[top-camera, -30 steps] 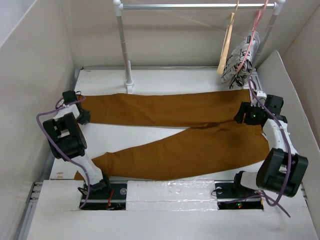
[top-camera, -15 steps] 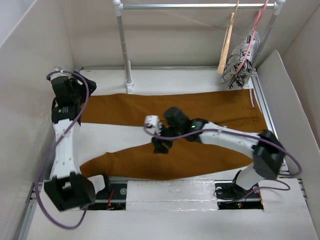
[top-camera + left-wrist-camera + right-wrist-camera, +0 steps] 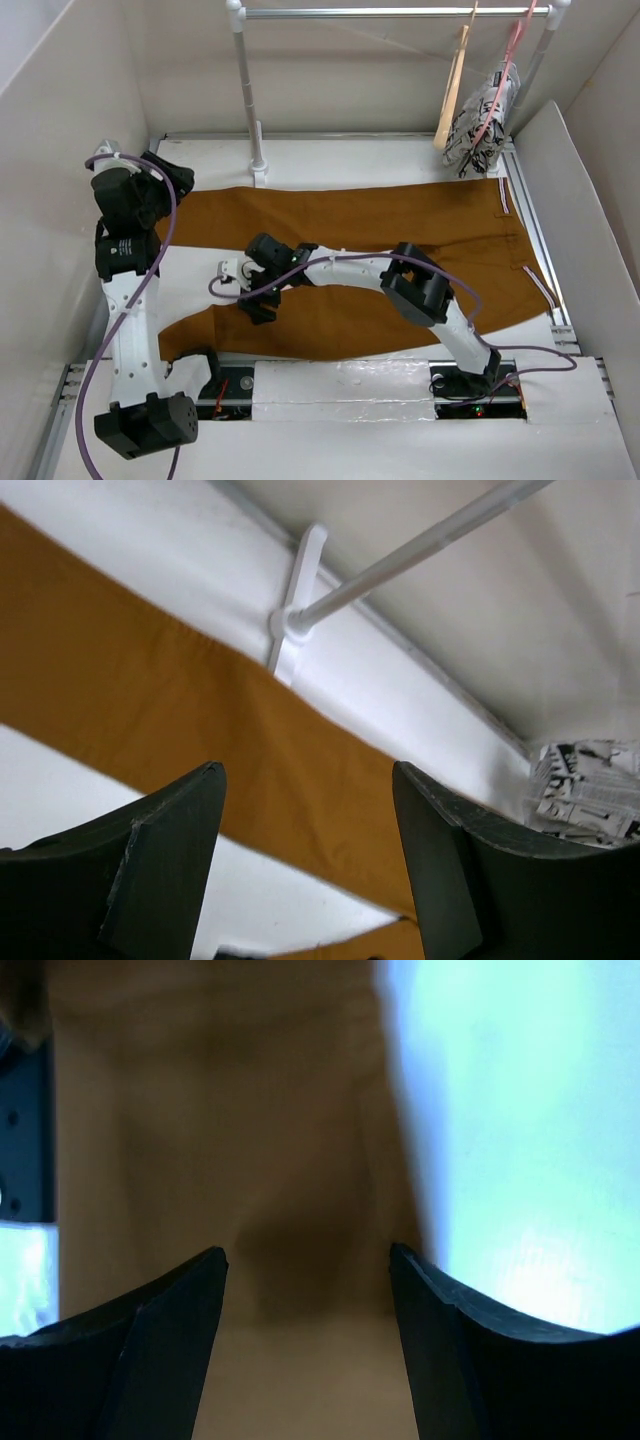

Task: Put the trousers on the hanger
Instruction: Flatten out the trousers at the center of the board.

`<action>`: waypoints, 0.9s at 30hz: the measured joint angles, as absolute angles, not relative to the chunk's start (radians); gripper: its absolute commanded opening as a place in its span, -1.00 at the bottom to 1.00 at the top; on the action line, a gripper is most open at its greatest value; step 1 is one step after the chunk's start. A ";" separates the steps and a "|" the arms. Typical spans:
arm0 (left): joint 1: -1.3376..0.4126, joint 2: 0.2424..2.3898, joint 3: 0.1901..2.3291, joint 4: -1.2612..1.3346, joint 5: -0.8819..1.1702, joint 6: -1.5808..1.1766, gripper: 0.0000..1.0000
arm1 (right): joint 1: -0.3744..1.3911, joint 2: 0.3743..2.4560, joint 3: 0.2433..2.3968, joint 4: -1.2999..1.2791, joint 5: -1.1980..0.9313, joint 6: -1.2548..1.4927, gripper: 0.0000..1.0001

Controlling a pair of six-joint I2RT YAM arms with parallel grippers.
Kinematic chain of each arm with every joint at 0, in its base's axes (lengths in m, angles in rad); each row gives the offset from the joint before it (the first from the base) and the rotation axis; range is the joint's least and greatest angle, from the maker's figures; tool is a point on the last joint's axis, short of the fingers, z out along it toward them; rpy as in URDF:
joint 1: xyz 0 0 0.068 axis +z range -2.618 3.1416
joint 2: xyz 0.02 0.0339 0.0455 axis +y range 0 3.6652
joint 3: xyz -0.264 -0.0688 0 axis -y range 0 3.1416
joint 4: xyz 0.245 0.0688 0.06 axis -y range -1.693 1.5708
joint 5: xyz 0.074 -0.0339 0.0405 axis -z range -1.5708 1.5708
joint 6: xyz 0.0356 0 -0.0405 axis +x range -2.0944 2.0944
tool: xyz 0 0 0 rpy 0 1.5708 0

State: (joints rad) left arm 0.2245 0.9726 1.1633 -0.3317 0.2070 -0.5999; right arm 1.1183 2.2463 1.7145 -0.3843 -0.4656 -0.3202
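With the trousers lying flat on the desk, the left pincer and right pincer are both gaping wide.

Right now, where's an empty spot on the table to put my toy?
Best: the bare white strip behind the trousers, between the rack post and the patterned cloth. The white wedge between the trouser legs is crowded by the right arm's fingers; the left arm fills the far-left corner.

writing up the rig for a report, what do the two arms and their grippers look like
The left arm and right arm look alike: white links, black joint housings, a loose purple cable. Their fingers are dark wedges.
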 measured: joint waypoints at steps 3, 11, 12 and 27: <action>0.224 0.976 1.121 -0.363 0.217 -0.590 0.27 | 1.084 2.264 1.754 -0.381 -0.442 -0.309 0.07; 0.224 1.009 1.065 -0.389 0.217 -0.551 0.26 | 0.982 2.324 1.818 -0.381 -0.428 -0.258 -1.00; 0.224 1.022 1.065 -0.389 0.217 -0.545 0.26 | 0.968 2.326 1.824 -0.380 -0.424 -0.253 -1.00; 0.224 1.031 1.056 -0.509 0.175 -0.450 0.30 | 0.782 2.277 1.890 -0.433 -0.579 -0.316 0.32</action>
